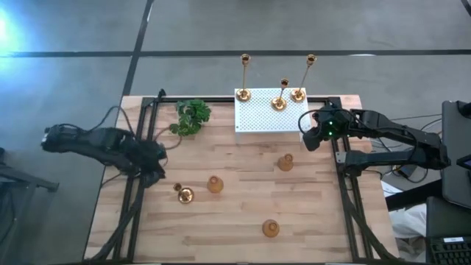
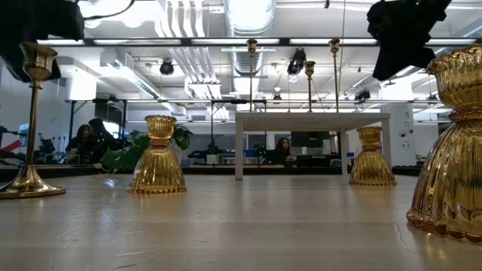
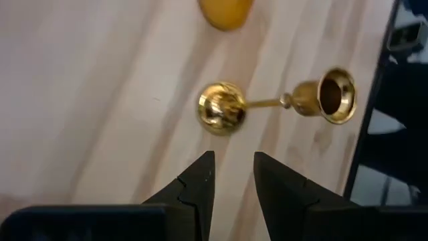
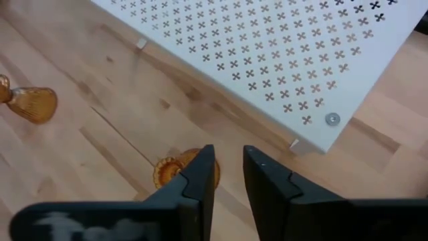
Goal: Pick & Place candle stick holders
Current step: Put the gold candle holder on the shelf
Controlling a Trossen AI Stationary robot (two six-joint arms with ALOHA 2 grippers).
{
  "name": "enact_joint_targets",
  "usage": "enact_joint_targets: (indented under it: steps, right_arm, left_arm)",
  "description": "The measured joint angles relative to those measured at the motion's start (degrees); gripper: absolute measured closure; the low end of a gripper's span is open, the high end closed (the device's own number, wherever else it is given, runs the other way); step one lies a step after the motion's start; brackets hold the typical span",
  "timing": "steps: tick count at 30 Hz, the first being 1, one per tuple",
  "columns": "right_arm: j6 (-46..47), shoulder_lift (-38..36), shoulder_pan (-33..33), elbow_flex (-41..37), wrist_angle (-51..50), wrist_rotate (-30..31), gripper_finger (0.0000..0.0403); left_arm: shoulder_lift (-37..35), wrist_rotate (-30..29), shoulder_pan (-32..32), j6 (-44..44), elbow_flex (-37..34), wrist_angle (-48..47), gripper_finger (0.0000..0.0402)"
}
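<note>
Three tall thin-stemmed gold candle stick holders stand by their round bases on the white perforated box. A short thin-stemmed holder and three squat ones stand on the wooden table. My left gripper hangs above the table's left side, just left of the short stemmed holder. Its fingers are narrowly open with nothing between them. My right gripper hovers at the box's right near corner, tilted down over a squat holder, also narrowly open with nothing between its fingers.
A green leafy plant lies at the far left beside the box. Black frame rails run along both table sides. Bare wood lies between the holders and toward the near edge. People sit in the room beyond.
</note>
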Motion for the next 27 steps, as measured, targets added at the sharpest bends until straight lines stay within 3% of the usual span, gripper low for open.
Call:
enact_joint_targets:
  steps: [10, 19, 27]
  right_arm:
    - [0.0, -0.05, 0.0, 0.37, 0.1, 0.0, 0.0329]
    - [-0.02, -0.01, 0.0, 0.39, 0.48, 0.02, 0.0327]
    - [-0.1, -0.04, 0.0, 0.42, 1.12, 0.02, 0.034]
  left_arm:
    - [5.15, 3.37, -10.11, -0.1, -11.89, 19.36, 0.0293]
    - [5.82, -0.81, -10.78, -0.16, -18.44, 37.02, 0.0294]
    - [5.86, -5.04, -10.78, 2.01, -19.89, 39.08, 0.0293]
